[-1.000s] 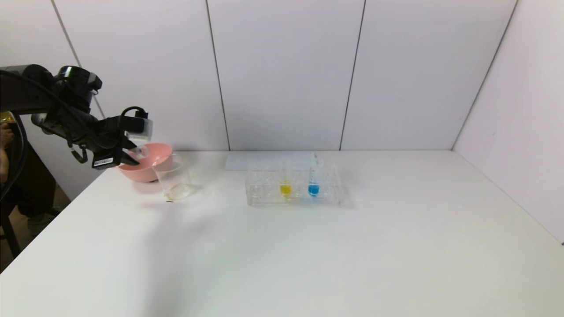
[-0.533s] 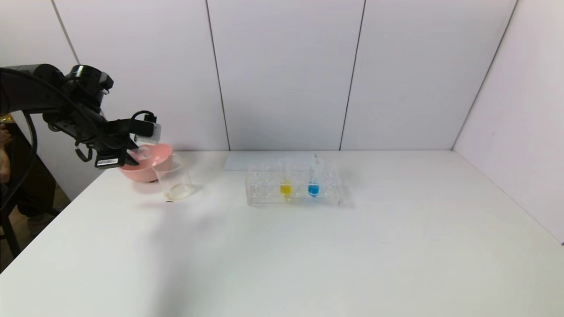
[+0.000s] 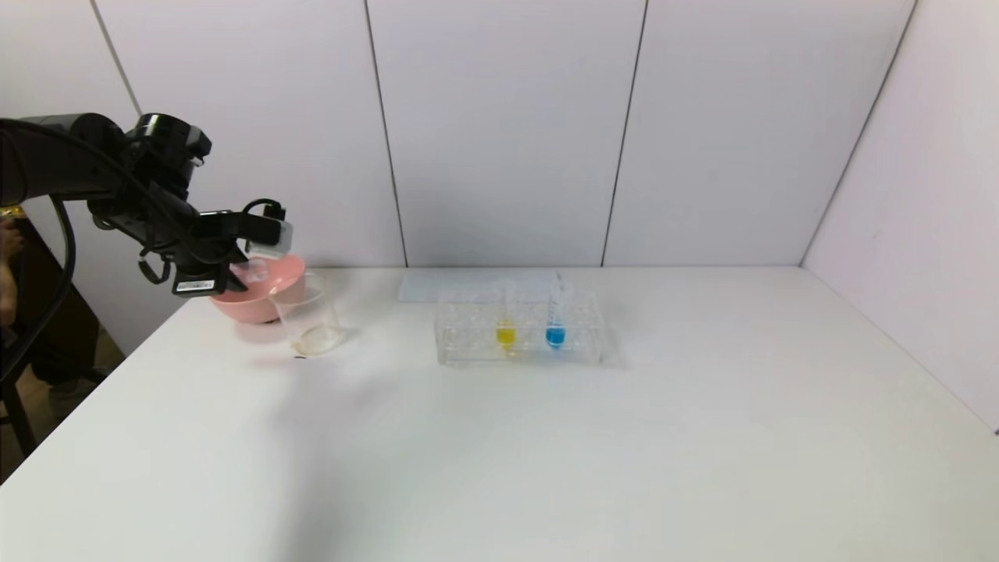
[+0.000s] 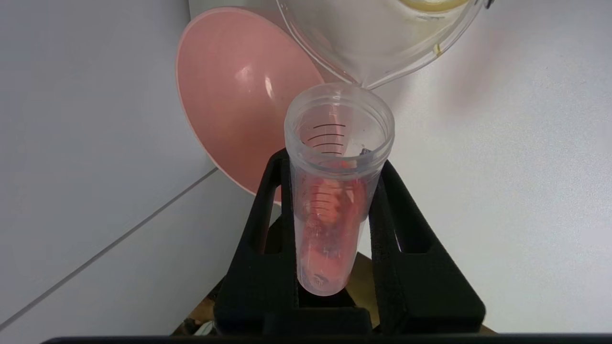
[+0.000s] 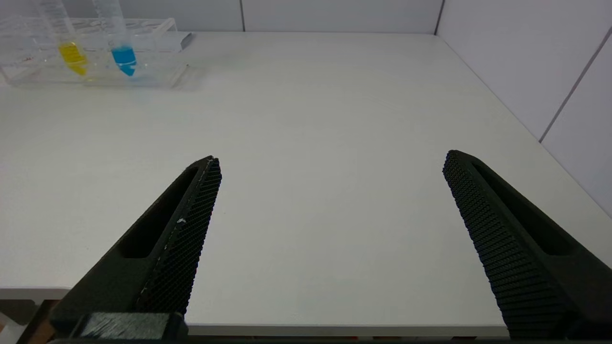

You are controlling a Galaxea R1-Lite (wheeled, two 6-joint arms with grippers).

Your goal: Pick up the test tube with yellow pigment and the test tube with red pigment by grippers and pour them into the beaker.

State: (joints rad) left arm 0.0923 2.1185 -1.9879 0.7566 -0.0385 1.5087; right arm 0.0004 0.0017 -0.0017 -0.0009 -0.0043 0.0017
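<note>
My left gripper is shut on the test tube with red pigment and holds it tilted over, its open mouth at the rim of the clear beaker; the beaker's rim also shows in the left wrist view. Red liquid lies along the tube's inside. A pale yellowish film sits in the beaker's bottom. The test tube with yellow pigment stands in the clear rack; it also shows in the right wrist view. My right gripper is open and empty above the table's near edge, out of the head view.
A pink bowl stands just behind the beaker at the table's far left, and shows in the left wrist view. A tube with blue liquid stands beside the yellow one. A flat grey sheet lies behind the rack.
My left arm has turned a little with the red tube, keeping its mouth close to the beaker's rim. The rack and its tubes have not moved.
</note>
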